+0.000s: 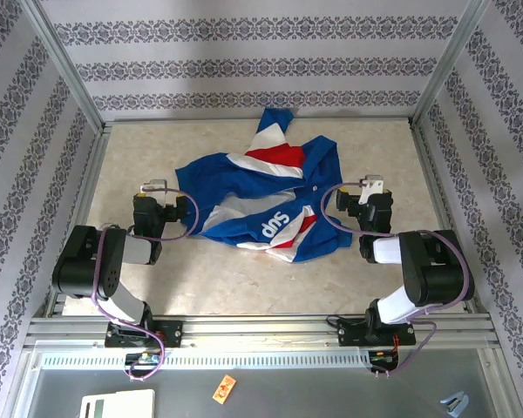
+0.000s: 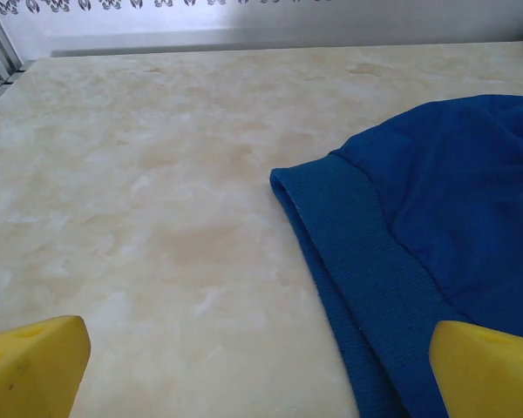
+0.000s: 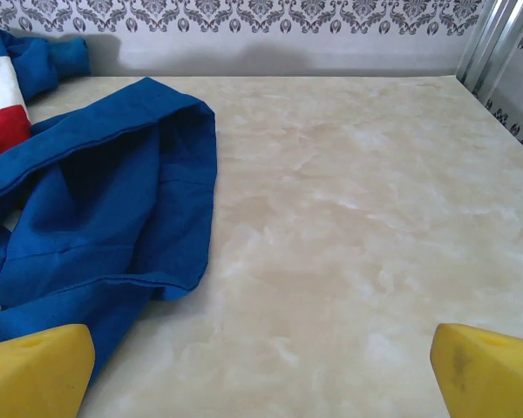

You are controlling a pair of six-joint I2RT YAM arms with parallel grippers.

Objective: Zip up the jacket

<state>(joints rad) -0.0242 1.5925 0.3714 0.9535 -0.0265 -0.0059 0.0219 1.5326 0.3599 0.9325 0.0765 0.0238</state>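
the crumpled jacket (image 1: 235, 187) lies between the left gripper (image 1: 152, 185) and right gripper (image 1: 372, 185), both wide open, holding nothing.

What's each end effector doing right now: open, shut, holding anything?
Left end effector: open, holding nothing, at the jacket hem.
Right end effector: open, holding nothing.

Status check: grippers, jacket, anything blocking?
Left gripper open, empty, left of jacket. Right gripper open, empty, right of it. Jacket crumpled on table, zipper not visible. Nothing between grippers and jacket.
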